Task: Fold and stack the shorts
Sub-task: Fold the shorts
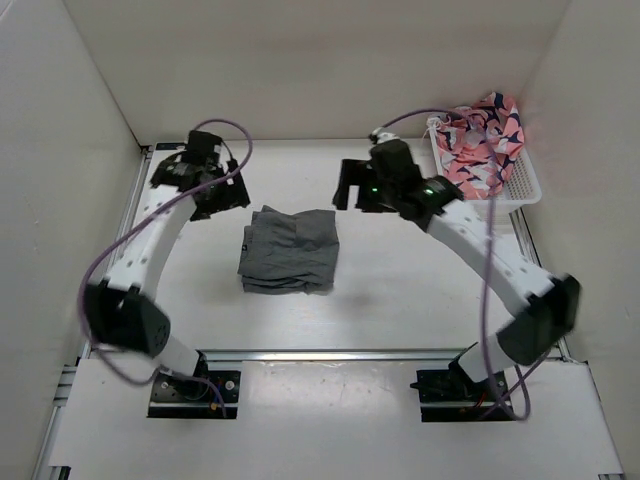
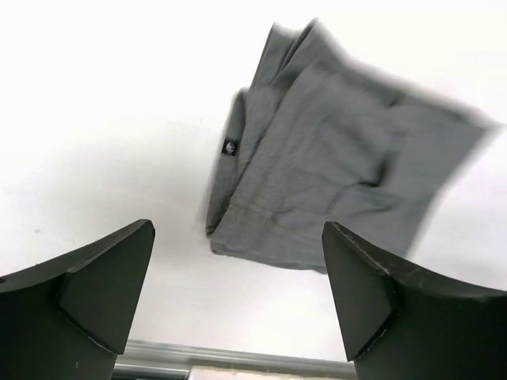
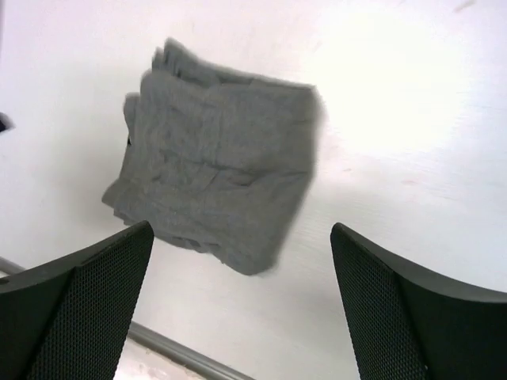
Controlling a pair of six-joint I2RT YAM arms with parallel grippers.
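The grey shorts (image 1: 290,250) lie folded in a neat stack at the middle of the white table. Seen from the left wrist, the shorts (image 2: 333,166) show a small dark label on one edge; in the right wrist view the shorts (image 3: 218,154) lie beyond the fingers. My left gripper (image 1: 222,195) hovers to the upper left of the stack, open and holding nothing (image 2: 238,293). Up and to the right of the stack, my right gripper (image 1: 352,185) hangs above the table, open as well, with only bare table between its fingers (image 3: 242,301).
A white basket (image 1: 520,185) at the back right holds a pink patterned cloth (image 1: 480,140). A metal rail (image 1: 330,354) runs along the table's near edge, and white walls close in the left, back and right sides.
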